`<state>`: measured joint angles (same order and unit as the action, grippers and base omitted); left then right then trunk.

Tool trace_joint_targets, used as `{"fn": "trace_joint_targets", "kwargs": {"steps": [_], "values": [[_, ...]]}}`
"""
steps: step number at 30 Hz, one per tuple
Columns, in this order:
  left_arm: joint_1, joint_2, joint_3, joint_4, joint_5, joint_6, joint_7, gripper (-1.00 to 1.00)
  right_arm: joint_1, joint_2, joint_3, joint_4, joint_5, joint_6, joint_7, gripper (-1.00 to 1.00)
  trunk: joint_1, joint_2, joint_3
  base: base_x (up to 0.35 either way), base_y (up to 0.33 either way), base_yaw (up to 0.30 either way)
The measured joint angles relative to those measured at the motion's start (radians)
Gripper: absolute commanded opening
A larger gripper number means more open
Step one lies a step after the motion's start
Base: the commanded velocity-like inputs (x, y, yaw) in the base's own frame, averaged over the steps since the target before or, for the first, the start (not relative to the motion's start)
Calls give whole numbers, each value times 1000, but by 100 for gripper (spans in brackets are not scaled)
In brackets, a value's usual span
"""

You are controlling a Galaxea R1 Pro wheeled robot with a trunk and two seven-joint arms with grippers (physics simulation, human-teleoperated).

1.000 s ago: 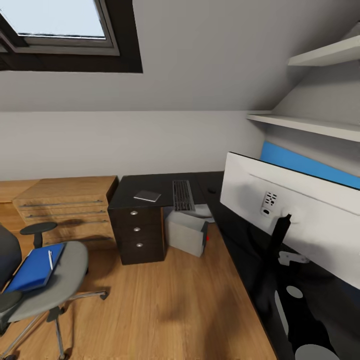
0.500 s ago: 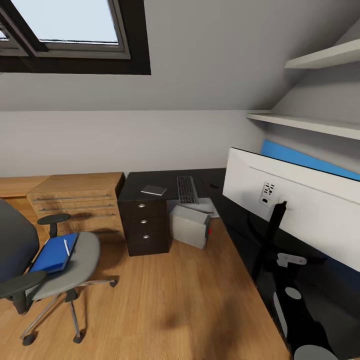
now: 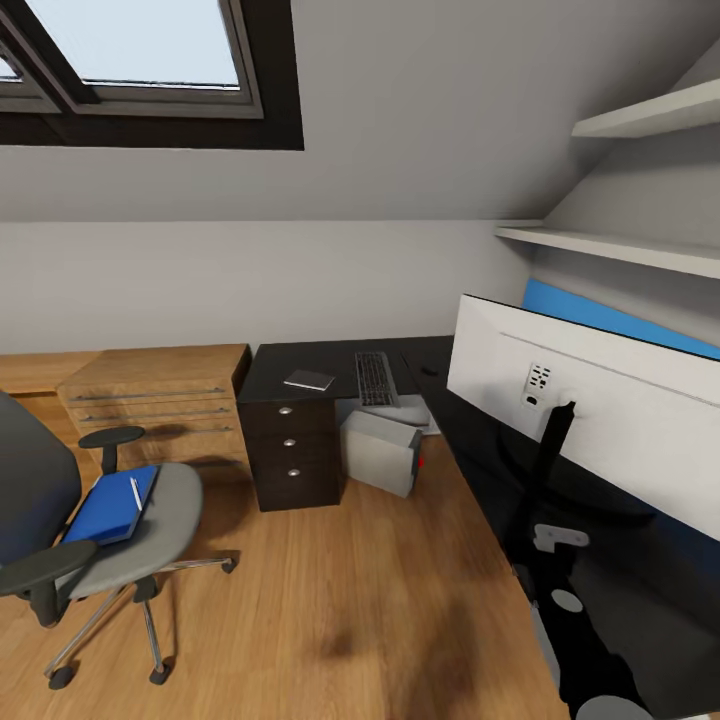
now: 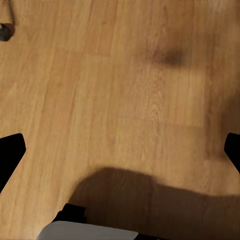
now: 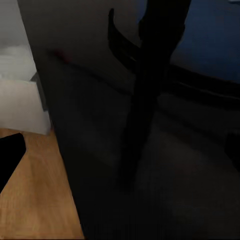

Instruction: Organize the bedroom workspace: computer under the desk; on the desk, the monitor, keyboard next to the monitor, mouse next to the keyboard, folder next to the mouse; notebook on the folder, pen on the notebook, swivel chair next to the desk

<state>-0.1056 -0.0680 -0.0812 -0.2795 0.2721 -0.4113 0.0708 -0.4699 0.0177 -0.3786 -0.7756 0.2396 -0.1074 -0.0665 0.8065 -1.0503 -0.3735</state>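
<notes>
Both grippers show just black fingertip corners at the frame edges of their wrist views, over the wooden floor [image 4: 120,100] on the left and against the desk edge on the right; whether they are spread or pressed together I cannot tell.

At the lower left of the head view stands the grey upholstered swivel chair [image 3: 150,520] with black armrests, well apart from the desk. On its seat lies the bright blue flat folder [image 3: 105,508], with the thin white pen [image 3: 134,493] on top. Right of it is a light wooden drawer unit [image 3: 160,395], then the black L-shaped desk [image 3: 290,440] carrying the small dark grey notebook [image 3: 308,380] and the slim dark keyboard [image 3: 374,378]. The light grey computer tower [image 3: 378,452] sits beneath. At right, the wide monitor [image 3: 590,415] shows its pale back.
</notes>
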Motion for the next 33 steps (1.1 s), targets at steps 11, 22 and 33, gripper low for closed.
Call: {"fn": "trace_joint_targets", "kwargs": {"steps": [11, 22, 33], "values": [[0, 3, 1, 0, 3, 3, 2, 100, 0, 55, 175, 121, 1, -45, -2, 100, -38, 70, 31, 0, 0, 0], [0, 5, 0, 0, 5, 4, 3, 100, -1, 105, 374, 206, -1, -60, -2, 100, -80, 147, 66, 0, 0, 0], [0, 5, -1, 0, 7, 8, 3, 100, -1, 116, 393, 341, -5, -61, -1, 100, -123, 224, 100, 0, 0, 0]]}}
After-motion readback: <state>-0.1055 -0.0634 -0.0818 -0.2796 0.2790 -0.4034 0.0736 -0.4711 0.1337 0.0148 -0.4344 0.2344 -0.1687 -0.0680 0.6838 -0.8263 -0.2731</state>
